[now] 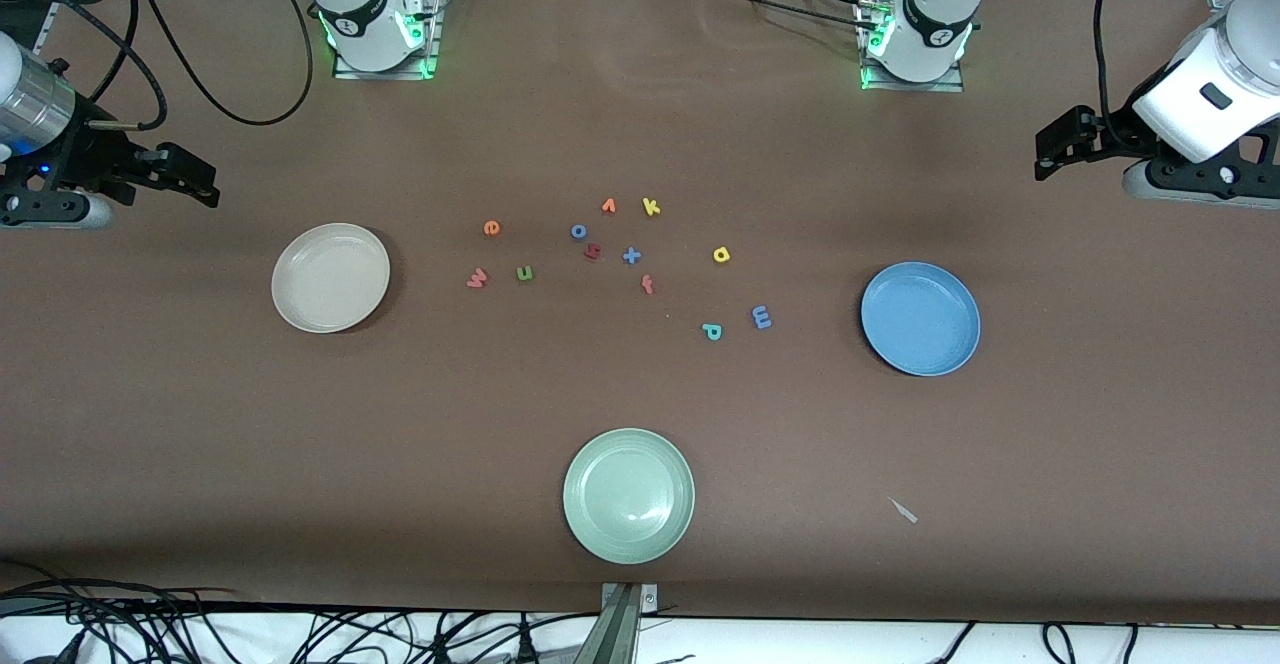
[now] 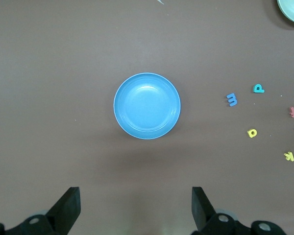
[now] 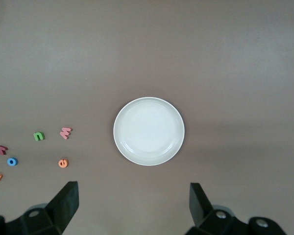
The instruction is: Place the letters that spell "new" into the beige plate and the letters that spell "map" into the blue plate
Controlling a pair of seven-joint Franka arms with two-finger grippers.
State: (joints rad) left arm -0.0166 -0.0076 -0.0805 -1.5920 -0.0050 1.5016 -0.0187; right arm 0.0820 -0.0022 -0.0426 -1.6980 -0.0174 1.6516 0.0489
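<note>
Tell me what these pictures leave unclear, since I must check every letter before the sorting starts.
- Dark red letter beside the blue o: too small in the front view to read; in the right wrist view it sits near the edge, equally unreadable.
- Pale green plate: cut off by the left wrist view's corner.
- Left gripper and right gripper: jaws open, but the wrist views' lower edges cut their bodies off.
- Small pale scrap near the green plate: too small to identify.

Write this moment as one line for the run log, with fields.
stage: not started | left gripper: open, over table by blue plate | right gripper: open, by beige plate | plates: all three hold no letters
</note>
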